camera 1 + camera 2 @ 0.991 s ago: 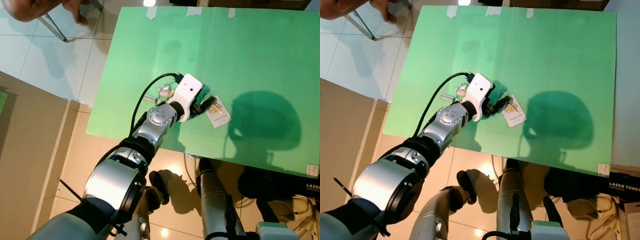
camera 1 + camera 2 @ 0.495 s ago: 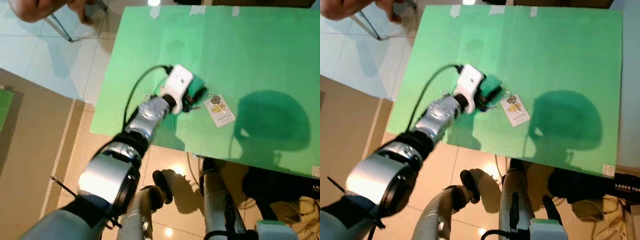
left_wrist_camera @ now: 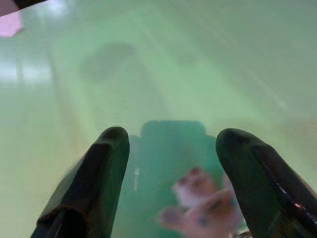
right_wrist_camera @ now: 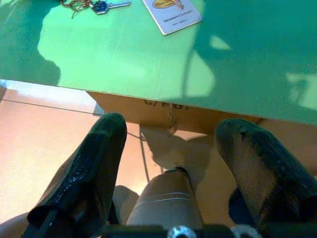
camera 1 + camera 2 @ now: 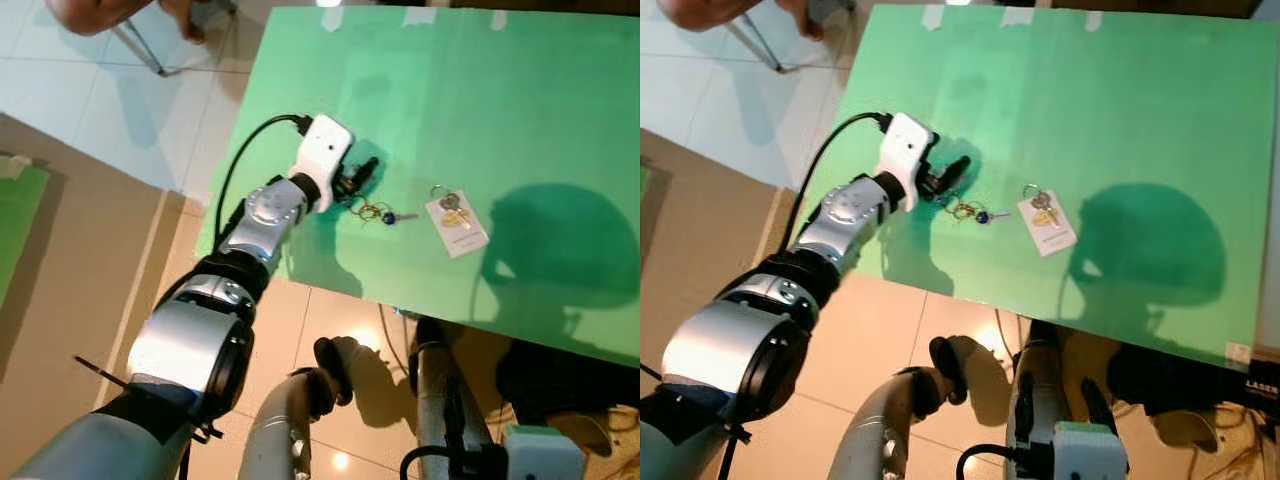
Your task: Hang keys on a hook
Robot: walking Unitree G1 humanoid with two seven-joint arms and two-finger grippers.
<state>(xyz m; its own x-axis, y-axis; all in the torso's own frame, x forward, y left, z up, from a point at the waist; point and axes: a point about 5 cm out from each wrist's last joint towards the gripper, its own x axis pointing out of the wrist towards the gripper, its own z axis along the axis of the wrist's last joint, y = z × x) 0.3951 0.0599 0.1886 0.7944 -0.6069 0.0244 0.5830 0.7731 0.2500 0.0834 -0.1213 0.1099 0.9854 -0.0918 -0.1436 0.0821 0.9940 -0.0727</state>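
The left gripper [image 5: 362, 172] is extended over the green table [image 5: 1140, 90], near the table's left edge, with its two black fingers [image 3: 94, 178] spread apart and holding nothing. The keys [image 5: 970, 211], a ring bunch with one blue-headed key, lie flat on the table beside the fingers, on their near side, apart from them. Further out from the gripper, toward the table's middle, a white tag [image 5: 1048, 218] with a second key ring lies flat, separate from the bunch. A small pinkish object [image 3: 200, 198], blurred, sits between the fingers in the left wrist view; what it is cannot be determined. Past the tag the table surface is open up to its far and right edges. The right gripper [image 4: 171, 173] is held higher than the table top, in front of its near edge, over the floor [image 4: 39, 144], fingers spread and unloaded.
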